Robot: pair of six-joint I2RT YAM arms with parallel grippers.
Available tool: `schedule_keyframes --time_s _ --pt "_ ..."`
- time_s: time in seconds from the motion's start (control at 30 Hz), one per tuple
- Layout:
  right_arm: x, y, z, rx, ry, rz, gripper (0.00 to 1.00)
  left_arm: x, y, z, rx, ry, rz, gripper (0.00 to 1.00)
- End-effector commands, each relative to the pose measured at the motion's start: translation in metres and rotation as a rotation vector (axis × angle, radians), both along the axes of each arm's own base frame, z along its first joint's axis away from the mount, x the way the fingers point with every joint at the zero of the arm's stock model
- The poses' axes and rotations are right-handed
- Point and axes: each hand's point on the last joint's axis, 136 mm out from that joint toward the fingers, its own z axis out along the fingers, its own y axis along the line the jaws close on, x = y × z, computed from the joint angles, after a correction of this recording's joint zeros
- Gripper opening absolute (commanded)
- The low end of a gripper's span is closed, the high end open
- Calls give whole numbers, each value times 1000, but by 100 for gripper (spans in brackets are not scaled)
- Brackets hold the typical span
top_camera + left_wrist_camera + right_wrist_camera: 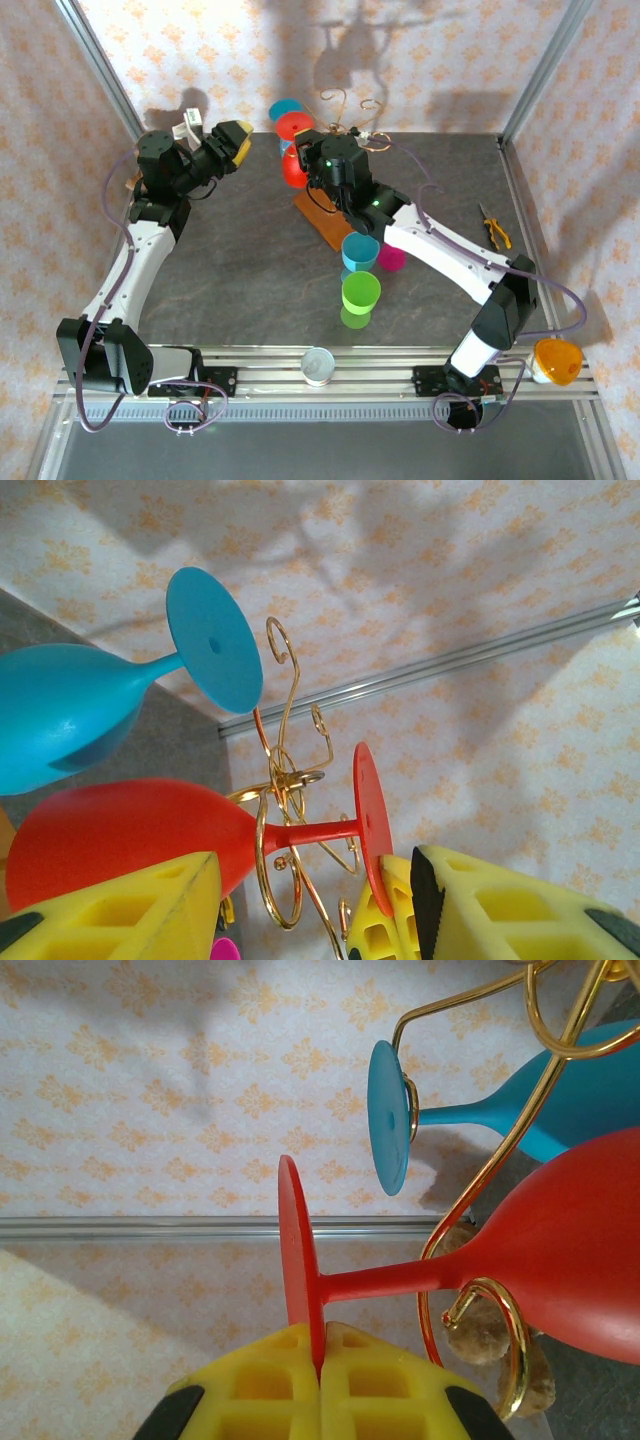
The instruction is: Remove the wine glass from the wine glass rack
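Red plastic wine glass (560, 1260) hangs bowl-down on the thin gold wire rack with curled arms and brown wooden base (322, 228), stem caught in a gold hook, at the rear centre of the dark grey table (250, 260). Right gripper (320, 1365) is pinched tight on the rim of the glass's red foot disc. Turquoise wine glass (570, 1100) hangs just beside it on the same rack. Left gripper (310, 910) is half open, holding nothing, raised left of the rack and facing it. Blue plastic cup (360, 252) and green plastic cup (361, 293) stand near the base.
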Motion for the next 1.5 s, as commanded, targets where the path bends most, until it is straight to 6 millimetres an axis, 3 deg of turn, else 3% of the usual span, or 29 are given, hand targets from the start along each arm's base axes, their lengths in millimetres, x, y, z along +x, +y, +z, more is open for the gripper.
schedule_keyframes --time_s 0.0,0.17,1.1,1.47 --pt "-4 -15 4 21 19 -47 0 -9 -1 12 -4 -51 -17 52" --pt "-5 -21 -1 39 30 -65 0 -9 -1 11 -4 -48 -18 52" --pt "-21 -40 12 28 0 -76 0 -10 0 6 -1 -39 -13 52" --pt "-27 -43 3 25 22 -59 0 -11 1 2 10 -30 -9 52"
